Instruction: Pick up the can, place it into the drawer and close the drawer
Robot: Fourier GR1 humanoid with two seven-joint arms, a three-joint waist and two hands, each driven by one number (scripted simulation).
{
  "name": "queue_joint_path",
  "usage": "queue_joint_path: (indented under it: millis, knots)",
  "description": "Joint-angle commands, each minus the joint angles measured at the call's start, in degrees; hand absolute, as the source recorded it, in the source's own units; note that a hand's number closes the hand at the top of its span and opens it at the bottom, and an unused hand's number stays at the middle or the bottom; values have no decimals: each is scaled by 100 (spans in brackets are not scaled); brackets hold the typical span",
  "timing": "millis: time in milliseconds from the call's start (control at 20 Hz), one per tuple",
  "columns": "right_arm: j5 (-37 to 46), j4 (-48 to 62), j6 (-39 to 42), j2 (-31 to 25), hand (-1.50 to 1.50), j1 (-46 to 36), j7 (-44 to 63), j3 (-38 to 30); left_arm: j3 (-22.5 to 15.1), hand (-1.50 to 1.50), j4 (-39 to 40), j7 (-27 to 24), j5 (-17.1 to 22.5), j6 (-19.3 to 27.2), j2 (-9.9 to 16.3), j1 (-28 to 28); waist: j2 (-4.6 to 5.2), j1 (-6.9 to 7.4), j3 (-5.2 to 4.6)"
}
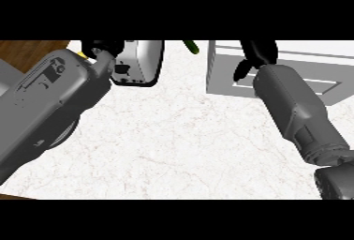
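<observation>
Can was the thing I could not find with certainty at this moment. A shiny grey object with a dark rim (142,61) stood well to the left of the drawer (311,65), but I could not tell if it was the can or some other kitchen thing.

The right hand (257,52) was over the left part of the drawer, touching it or just above it. I could not tell whether this hand was open or closed, and nothing showed in it. The left hand (104,47) was far to the left of the drawer, just beside the shiny object. It was cut by the upper edge of the view, so its state was also not clear.

The drawer looked like a grey box with framed panels, and I could not see if it was pulled out or pushed in. In my judgement the scene fitted two stages: the can lying inside with only the closing left, or the can somewhere outside. A thin green thing (191,45) lay just left of the drawer on the white counter (180,140).
</observation>
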Motion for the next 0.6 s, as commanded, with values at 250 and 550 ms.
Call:
queue_joint_path:
  millis: [250, 550]
  knots:
    - [-1810, -183, 693, 281, -150, -297, -1059, -1650, 15, -150, -185, -28, -87, 50, 69, 220, -48, -52, -23]
    - [-2226, -128, 1145, -46, -150, -326, -1442, -2076, -35, -150, -473, 181, -114, 98, 109, 299, -50, -63, -38]
